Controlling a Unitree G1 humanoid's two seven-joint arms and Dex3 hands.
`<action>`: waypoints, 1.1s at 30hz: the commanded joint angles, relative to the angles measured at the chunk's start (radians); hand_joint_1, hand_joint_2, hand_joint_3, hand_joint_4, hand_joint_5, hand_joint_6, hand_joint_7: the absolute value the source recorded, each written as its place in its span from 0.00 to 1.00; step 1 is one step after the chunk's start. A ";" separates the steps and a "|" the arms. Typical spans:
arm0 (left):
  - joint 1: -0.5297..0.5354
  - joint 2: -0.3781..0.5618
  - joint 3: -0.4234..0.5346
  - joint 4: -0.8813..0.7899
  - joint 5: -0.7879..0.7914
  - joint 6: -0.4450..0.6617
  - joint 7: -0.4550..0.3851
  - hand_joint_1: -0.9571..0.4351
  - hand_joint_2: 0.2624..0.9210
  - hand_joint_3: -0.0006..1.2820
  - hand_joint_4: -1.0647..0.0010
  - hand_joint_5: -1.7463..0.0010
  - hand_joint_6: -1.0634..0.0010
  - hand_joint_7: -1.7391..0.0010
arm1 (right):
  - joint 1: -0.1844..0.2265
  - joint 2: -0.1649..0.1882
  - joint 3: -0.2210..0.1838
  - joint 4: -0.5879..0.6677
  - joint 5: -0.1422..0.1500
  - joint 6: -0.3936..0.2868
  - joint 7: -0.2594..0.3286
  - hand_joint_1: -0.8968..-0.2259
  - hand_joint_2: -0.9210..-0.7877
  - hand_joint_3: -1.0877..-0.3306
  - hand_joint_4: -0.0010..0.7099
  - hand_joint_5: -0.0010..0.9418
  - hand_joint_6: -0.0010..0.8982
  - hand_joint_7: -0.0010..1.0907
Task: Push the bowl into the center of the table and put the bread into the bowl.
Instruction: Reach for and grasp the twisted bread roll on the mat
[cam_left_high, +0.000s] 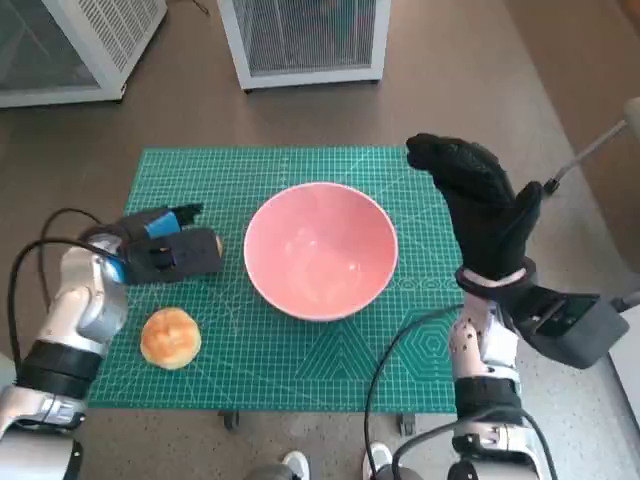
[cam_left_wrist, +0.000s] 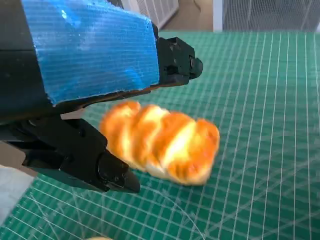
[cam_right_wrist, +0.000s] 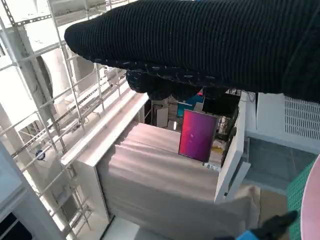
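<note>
Two breads: left hand open at the twisted loaf; right hand spread.

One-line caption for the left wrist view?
Left robot hand open at a twisted bread on the green mat.

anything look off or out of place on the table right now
Nothing stands out. The pink bowl sits upright and empty mid-mat, a round bun lies whole near the left hand, which is open at a twisted bread. No spills or damage.
</note>
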 joint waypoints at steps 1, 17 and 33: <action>-0.049 -0.024 -0.029 0.089 0.022 -0.049 0.032 0.74 0.81 0.01 0.91 0.99 0.81 0.99 | 0.017 -0.003 0.000 0.006 0.001 0.012 0.006 0.41 0.00 0.58 0.31 0.00 0.38 0.01; -0.116 -0.083 -0.121 0.335 0.079 -0.152 0.112 0.70 0.85 0.02 0.78 0.99 0.65 0.97 | 0.023 -0.007 0.001 -0.004 -0.002 0.011 0.002 0.41 0.00 0.58 0.30 0.00 0.38 0.01; -0.162 -0.112 -0.167 0.506 0.114 -0.202 0.221 0.77 1.00 0.12 0.48 0.21 0.42 0.52 | 0.033 -0.008 0.004 -0.019 -0.005 0.014 -0.004 0.41 0.00 0.58 0.30 0.00 0.38 0.01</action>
